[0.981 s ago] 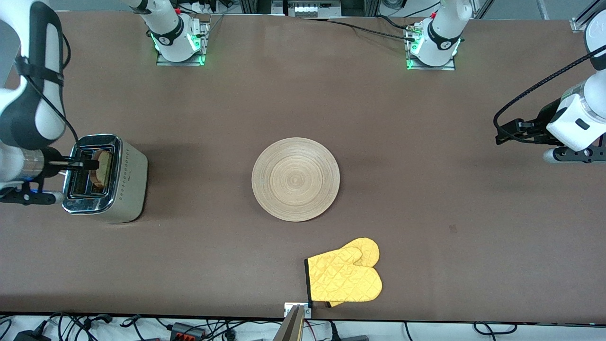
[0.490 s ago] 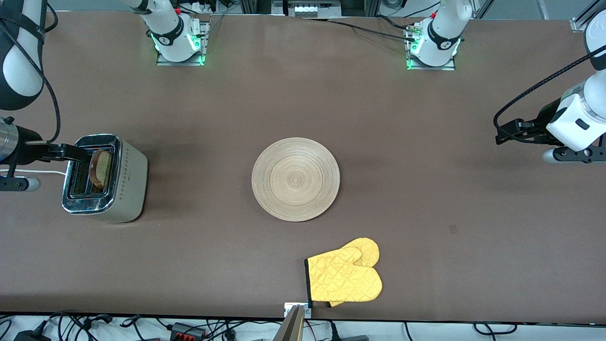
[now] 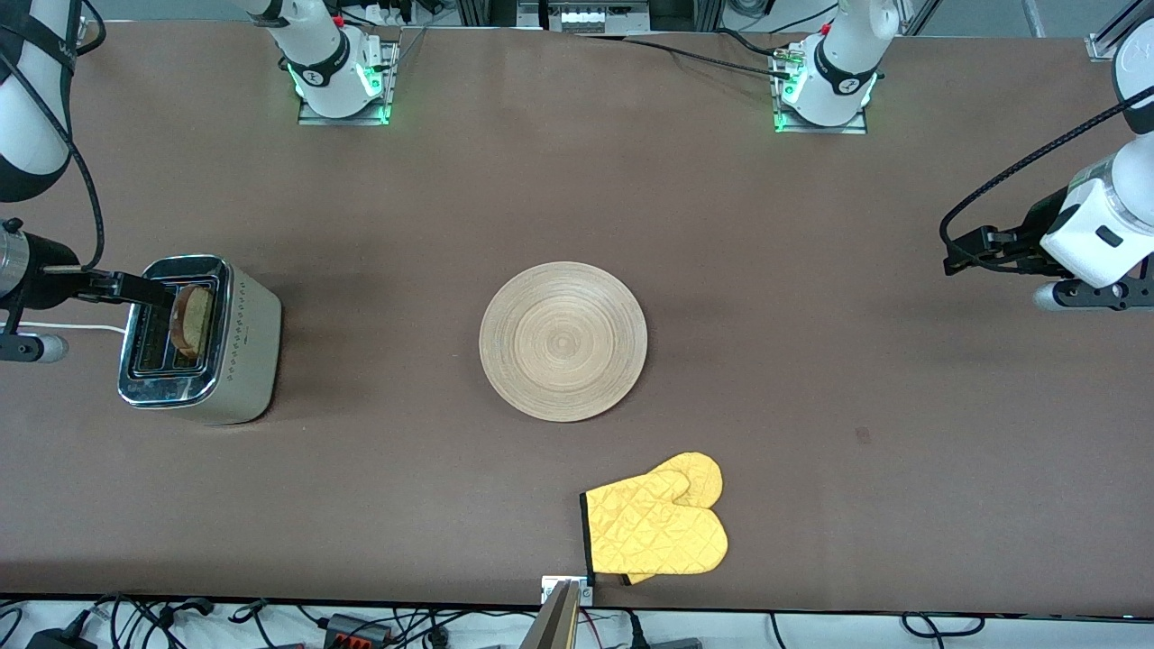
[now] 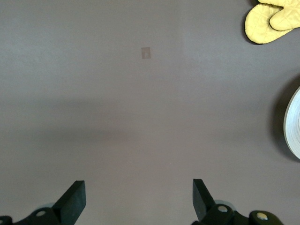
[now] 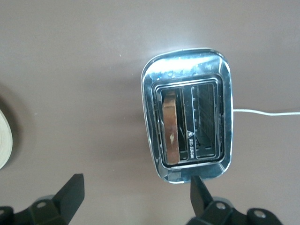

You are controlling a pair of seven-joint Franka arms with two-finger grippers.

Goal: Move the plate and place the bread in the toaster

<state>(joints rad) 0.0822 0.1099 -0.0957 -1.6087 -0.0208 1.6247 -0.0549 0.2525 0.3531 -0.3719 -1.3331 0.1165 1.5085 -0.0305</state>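
- The bread (image 5: 170, 126) stands in one slot of the toaster (image 3: 239, 351), its top edge showing.
- The right hand (image 5: 136, 197), wide and empty, hangs over the toaster: best lifted straight up, clear of the chrome.
- The plate (image 3: 563, 341) lies mid-desk.
- The left hand (image 4: 136, 199) waits wide over bare desk.

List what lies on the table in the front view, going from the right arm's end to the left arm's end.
toaster with the bread in one slot → plate → yellow oven mitts
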